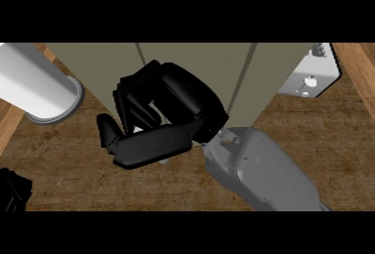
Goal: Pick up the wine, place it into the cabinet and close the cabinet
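The cabinet (194,59) fills the upper view. The right hand (164,119) is clenched against its front, holding nothing visible. The left hand (13,191) barely shows, state unclear. No wine is visible, so it is probably stowed, and the next move is likely pushing the door closed
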Action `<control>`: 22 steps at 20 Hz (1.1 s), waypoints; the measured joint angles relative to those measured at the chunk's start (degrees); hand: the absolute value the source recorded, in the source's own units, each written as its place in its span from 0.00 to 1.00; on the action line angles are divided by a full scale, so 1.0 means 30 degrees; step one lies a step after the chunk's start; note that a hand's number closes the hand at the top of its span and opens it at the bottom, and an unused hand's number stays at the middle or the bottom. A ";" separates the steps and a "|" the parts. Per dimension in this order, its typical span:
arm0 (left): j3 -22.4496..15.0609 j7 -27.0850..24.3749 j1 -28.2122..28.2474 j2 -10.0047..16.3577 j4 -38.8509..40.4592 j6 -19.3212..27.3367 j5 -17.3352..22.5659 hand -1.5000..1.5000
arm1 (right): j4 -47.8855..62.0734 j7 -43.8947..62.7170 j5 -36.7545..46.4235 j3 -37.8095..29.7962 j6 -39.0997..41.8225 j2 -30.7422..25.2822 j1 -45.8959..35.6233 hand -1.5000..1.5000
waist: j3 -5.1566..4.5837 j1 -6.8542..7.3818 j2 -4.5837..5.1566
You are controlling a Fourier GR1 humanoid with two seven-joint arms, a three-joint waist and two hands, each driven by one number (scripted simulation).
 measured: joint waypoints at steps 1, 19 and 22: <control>0.0081 0.0187 0.0071 -0.0008 -0.0199 -0.0068 -0.0040 1.00 | 0.0475 -0.0318 -0.0003 0.0018 0.0051 -0.0007 0.0040 1.00 | 0.0006 0.0004 -0.0002; 0.0682 0.1052 -0.1019 -0.1019 0.0499 -0.0834 -0.0837 1.00 | 0.7342 -0.4214 0.0304 -0.2623 0.5967 -0.0332 -0.1439 1.00 | -0.0206 0.0405 -0.0499; 0.0788 0.1031 -0.1265 -0.1040 0.0658 -0.0921 -0.0833 1.00 | 0.7966 -0.4694 0.0356 -0.2716 0.6830 -0.0452 -0.1709 1.00 | -0.0264 0.0500 -0.0538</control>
